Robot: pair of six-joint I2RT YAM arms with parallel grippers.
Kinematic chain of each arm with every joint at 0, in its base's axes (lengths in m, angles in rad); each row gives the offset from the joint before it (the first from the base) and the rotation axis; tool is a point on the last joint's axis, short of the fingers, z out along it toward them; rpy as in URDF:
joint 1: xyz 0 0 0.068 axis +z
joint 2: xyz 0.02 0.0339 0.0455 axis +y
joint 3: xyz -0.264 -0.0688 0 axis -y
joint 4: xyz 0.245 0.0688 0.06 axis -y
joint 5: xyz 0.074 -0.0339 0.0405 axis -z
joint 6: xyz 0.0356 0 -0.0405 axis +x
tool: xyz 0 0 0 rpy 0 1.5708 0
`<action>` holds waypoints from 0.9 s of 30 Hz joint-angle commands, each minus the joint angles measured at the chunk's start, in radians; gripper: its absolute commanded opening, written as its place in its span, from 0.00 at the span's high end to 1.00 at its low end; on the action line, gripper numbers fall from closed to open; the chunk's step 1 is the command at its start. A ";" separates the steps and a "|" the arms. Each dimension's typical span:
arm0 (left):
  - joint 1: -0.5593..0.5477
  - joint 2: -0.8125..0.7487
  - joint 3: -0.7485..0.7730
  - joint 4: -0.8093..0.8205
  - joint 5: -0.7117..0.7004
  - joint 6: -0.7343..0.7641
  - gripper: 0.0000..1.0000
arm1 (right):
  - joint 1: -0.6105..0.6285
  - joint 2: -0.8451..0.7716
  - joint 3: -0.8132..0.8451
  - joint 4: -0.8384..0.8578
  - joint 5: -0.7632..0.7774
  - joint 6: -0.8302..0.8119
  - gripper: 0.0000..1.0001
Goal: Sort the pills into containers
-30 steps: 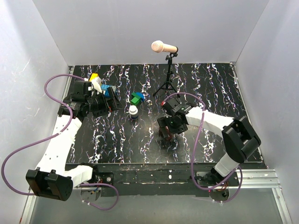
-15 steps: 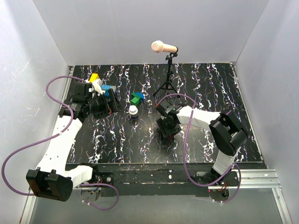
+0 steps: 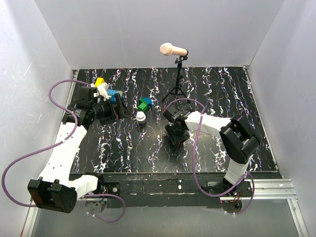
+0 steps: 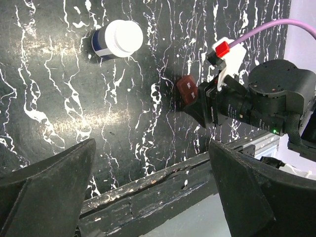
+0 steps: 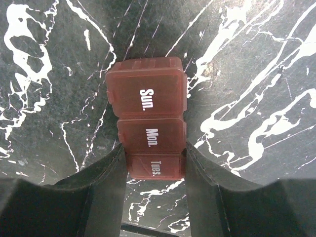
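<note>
The container is a reddish-brown pill box (image 5: 146,98) with lids marked Sun., Mon. and Tues., and it lies on the black marbled table. My right gripper (image 5: 154,145) is shut on its Tues. end, with a finger pressed against each long side. In the top view the right gripper (image 3: 176,135) covers the box. In the left wrist view the box (image 4: 187,90) pokes out of the right gripper. A white-capped pill bottle (image 3: 140,118) stands upright left of it and also shows in the left wrist view (image 4: 118,38). My left gripper (image 3: 118,109) is open and empty, held above the table. No loose pills show.
Green and blue toy blocks (image 3: 144,103) sit behind the bottle. Yellow and blue blocks (image 3: 109,91) lie by the left arm. A microphone on a tripod (image 3: 176,91) stands at the back centre. White walls close in three sides, and the table's front edge (image 4: 148,185) is near.
My right arm has swung left and its gripper has turned and settled over the pill box. The left arm has barely moved.
</note>
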 commanded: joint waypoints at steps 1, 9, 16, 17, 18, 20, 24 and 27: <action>0.002 -0.026 0.008 0.030 0.069 0.018 0.02 | 0.006 -0.070 0.061 -0.051 0.004 -0.014 0.82; 0.002 -0.026 -0.006 0.083 0.166 -0.009 0.02 | 0.006 -0.194 0.139 -0.111 -0.083 -0.043 0.82; 0.000 -0.041 -0.075 0.179 0.270 -0.097 0.02 | 0.006 -0.326 0.170 -0.135 -0.204 -0.077 0.82; 0.000 -0.041 -0.090 0.205 0.292 -0.116 0.02 | 0.007 -0.341 0.171 -0.135 -0.212 -0.080 0.82; -0.001 -0.041 -0.104 0.233 0.310 -0.144 0.02 | 0.006 -0.357 0.173 -0.138 -0.223 -0.080 0.82; -0.009 -0.043 -0.136 0.300 0.336 -0.188 0.03 | 0.006 -0.380 0.174 -0.141 -0.243 -0.085 0.82; -0.049 -0.041 -0.179 0.408 0.358 -0.267 0.03 | 0.006 -0.403 0.174 -0.147 -0.255 -0.086 0.82; -0.102 -0.018 -0.187 0.461 0.336 -0.304 0.04 | 0.006 -0.405 0.174 -0.152 -0.267 -0.079 0.82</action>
